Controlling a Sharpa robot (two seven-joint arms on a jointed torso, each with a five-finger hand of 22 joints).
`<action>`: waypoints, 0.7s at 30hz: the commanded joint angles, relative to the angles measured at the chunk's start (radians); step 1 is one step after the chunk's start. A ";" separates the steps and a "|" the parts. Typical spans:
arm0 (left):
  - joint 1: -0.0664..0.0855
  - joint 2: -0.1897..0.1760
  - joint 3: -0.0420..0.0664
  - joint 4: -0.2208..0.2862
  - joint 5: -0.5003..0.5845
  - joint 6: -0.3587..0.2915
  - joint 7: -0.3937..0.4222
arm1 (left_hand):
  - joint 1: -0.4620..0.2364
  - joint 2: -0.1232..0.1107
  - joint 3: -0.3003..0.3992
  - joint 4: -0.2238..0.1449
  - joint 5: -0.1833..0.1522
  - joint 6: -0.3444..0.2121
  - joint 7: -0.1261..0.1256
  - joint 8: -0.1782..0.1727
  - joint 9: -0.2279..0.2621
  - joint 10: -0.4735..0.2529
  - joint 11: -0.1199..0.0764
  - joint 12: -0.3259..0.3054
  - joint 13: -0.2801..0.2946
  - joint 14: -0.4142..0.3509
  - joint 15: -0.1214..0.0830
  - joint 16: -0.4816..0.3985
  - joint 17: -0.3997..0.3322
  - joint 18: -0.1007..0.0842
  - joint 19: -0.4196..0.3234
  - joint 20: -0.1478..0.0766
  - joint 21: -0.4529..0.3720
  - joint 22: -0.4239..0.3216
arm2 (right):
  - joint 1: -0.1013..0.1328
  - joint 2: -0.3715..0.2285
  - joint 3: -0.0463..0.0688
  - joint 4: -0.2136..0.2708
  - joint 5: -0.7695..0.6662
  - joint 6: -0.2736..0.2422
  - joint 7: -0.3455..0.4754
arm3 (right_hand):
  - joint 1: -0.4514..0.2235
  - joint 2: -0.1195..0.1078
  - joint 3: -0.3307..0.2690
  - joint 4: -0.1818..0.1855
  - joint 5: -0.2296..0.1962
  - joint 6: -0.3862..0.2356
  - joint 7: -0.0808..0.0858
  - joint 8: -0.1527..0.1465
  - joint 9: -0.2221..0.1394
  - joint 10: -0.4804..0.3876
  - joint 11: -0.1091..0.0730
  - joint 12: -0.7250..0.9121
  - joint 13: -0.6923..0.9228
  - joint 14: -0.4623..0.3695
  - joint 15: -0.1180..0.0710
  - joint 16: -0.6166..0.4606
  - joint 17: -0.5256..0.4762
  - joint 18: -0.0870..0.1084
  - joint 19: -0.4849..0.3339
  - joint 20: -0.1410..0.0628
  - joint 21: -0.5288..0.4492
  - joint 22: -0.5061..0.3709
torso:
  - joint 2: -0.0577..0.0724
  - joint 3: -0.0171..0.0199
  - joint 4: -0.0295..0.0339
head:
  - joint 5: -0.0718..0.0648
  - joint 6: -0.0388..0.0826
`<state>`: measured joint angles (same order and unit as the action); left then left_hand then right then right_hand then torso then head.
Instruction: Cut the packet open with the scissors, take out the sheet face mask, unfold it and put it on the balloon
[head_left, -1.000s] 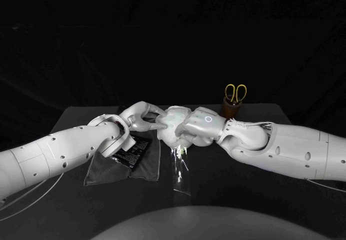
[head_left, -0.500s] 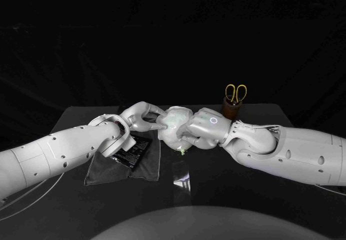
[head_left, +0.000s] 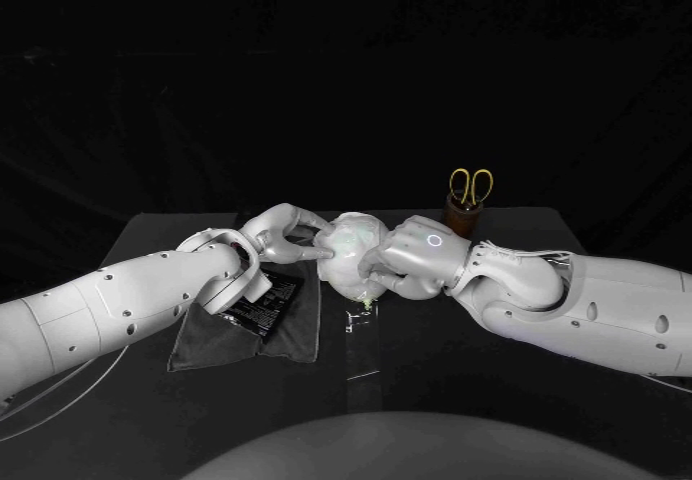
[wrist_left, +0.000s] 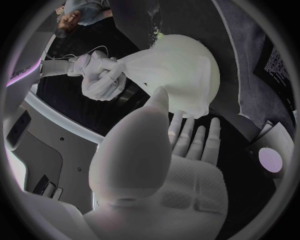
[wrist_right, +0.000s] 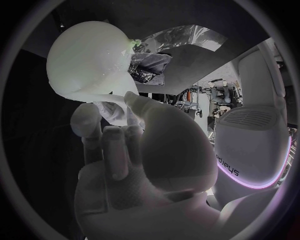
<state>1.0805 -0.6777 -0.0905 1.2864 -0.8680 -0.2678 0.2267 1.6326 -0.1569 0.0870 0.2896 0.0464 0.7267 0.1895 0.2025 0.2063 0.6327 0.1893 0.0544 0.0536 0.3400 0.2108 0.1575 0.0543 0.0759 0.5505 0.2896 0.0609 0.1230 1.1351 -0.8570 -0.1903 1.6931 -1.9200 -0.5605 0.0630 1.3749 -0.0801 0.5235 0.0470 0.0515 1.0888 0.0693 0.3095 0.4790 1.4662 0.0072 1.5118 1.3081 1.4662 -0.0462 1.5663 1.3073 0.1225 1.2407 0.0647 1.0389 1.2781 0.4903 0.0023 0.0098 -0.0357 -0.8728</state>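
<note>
Your right hand (head_left: 407, 262) has turned at the wrist since a second ago, and the glints on the clear film (head_left: 361, 318) under its fingers have changed. Beneath your left hand (head_left: 281, 235) the packet (head_left: 270, 300) lies on a grey cloth (head_left: 296, 342). Your right fingers clutch a gathered end of the sheet face mask (wrist_left: 181, 75), draped over the balloon (wrist_right: 84, 50) between both hands. Your left fingers are spread, tips at the mask's edge; whether they pinch it cannot be told. Beyond the right fingers the scissors (head_left: 470, 186) stand in a holder (head_left: 460, 214)

Just behind right robot hand (head_left: 408, 262), scissors (head_left: 470, 185) in holder (head_left: 462, 217).
</note>
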 joint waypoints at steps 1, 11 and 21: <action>0.001 0.003 0.001 0.001 -0.002 0.016 -0.005 | -0.006 0.006 -0.004 -0.002 0.002 -0.008 0.027 -0.002 -0.001 -0.006 -0.001 -0.004 -0.001 -0.005 0.000 -0.005 -0.001 -0.012 0.002 0.002 0.000 -0.001 | 0.001 -0.001 0.001 0.001 -0.024 0.031 -0.037 | -0.009 0.000 0.005 0.000 -0.003 -0.005 -0.001 0.005 0.002 0.061 -0.007 -0.004 0.220 0.105 -0.003 0.004 0.263 -0.004 -0.006 -0.001 -0.005 -0.001 | 0.001 0.0001 0.0009 | -0.001 0.000; 0.001 0.004 0.001 0.000 -0.006 0.023 -0.016 | -0.004 0.008 -0.004 -0.002 0.002 -0.011 0.028 -0.003 -0.002 -0.011 -0.001 -0.004 -0.002 -0.006 -0.001 -0.007 -0.002 -0.012 0.002 0.002 0.000 -0.002 | 0.002 -0.004 0.001 -0.002 -0.032 0.050 -0.054 | -0.009 -0.007 0.008 -0.002 -0.003 -0.014 0.000 0.011 0.009 0.056 -0.006 -0.011 0.215 0.105 -0.003 0.004 0.263 -0.001 -0.015 -0.001 -0.019 -0.007 | 0.000 -0.0001 0.0017 | -0.003 0.000; 0.001 0.005 0.001 0.000 -0.010 0.025 -0.022 | -0.003 0.008 -0.005 -0.002 0.002 -0.014 0.028 -0.004 -0.003 -0.015 -0.001 -0.005 -0.002 -0.008 -0.001 -0.008 -0.002 -0.012 0.002 0.002 0.000 -0.002 | 0.002 -0.013 0.000 -0.002 -0.019 0.104 -0.050 | -0.005 -0.012 0.016 -0.004 -0.003 -0.029 0.003 0.019 0.018 0.047 -0.003 -0.022 0.207 0.105 -0.002 0.004 0.263 0.000 -0.022 0.000 -0.033 -0.012 | 0.001 -0.0003 0.0001 | -0.007 0.000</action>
<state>1.0806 -0.6758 -0.0903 1.2848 -0.8717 -0.2583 0.2080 1.6326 -0.1569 0.0870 0.2895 0.0464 0.7195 0.1894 0.2025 0.2051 0.6256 0.1893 0.0544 0.0526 0.3400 0.2108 0.1532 0.0535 0.0758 0.5505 0.2896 0.0609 0.1223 1.1370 -0.8691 -0.1906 1.6908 -1.9318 -0.5020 0.0205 1.3708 -0.0844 0.5337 0.0437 0.0515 1.0664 0.0729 0.3238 0.4957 1.4646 0.0057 1.4936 1.3077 1.4662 -0.0461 1.5670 1.3081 0.1215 1.2264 0.0646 1.0077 1.2643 0.4909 0.0023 0.0109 -0.0419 -0.8728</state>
